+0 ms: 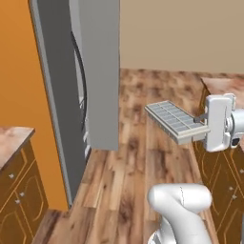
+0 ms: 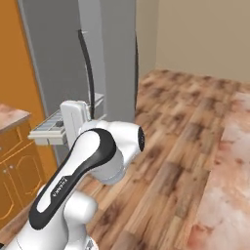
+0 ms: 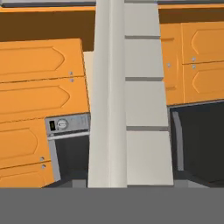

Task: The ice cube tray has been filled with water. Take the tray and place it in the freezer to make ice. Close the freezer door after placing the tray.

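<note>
The ice cube tray (image 1: 172, 120) is a pale grey grid of small cells, held level in the air above the wooden floor. My gripper (image 1: 201, 126) is shut on its right end. In the right base view the tray (image 2: 48, 129) sticks out to the left of the white hand (image 2: 73, 119). In the hand view the tray (image 3: 131, 100) runs edge-on up the middle. The tall grey freezer (image 1: 59, 100) stands to the left of the tray, with one door (image 1: 101, 71) swung out and a dark curved handle (image 1: 81, 81) showing beside it.
An orange wall stands at the freezer's left. A low counter with wooden doors (image 1: 14, 186) stands at the left, and another counter (image 2: 224, 180) at the right. Open wooden floor (image 1: 138, 157) lies between tray and freezer.
</note>
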Controlling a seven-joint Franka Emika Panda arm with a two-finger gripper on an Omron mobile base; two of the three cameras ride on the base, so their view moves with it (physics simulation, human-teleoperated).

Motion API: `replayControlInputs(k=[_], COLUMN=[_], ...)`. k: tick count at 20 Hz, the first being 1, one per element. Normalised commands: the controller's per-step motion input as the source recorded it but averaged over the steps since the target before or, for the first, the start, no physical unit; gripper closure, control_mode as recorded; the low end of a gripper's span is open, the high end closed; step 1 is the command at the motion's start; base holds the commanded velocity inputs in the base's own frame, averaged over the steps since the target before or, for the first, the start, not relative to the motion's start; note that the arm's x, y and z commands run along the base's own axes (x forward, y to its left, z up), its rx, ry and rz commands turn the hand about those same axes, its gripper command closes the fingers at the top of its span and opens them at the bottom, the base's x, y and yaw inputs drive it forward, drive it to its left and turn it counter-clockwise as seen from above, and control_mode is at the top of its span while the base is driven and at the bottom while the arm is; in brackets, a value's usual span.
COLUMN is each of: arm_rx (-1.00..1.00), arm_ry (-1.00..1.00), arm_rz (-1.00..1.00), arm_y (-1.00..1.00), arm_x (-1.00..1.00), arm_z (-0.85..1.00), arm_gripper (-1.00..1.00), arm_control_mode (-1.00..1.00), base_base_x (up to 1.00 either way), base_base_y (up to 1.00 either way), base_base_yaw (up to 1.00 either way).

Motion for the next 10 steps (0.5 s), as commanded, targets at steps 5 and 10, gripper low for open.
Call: replayControlInputs(k=[5,10], arm_rx=[0.00,0.00], arm_ry=[0.00,0.00], arm_rz=[0.00,0.00], arm_y=[0.00,0.00], arm_x=[0.00,0.00], arm_z=[0.00,0.00], arm_gripper=[1.00,1.00], arm_control_mode=[1.00,1.00], base_base_x=[0.85,0.76], base_base_y=[0.19,0.05], base_base_yaw=[-0.11,0.00])
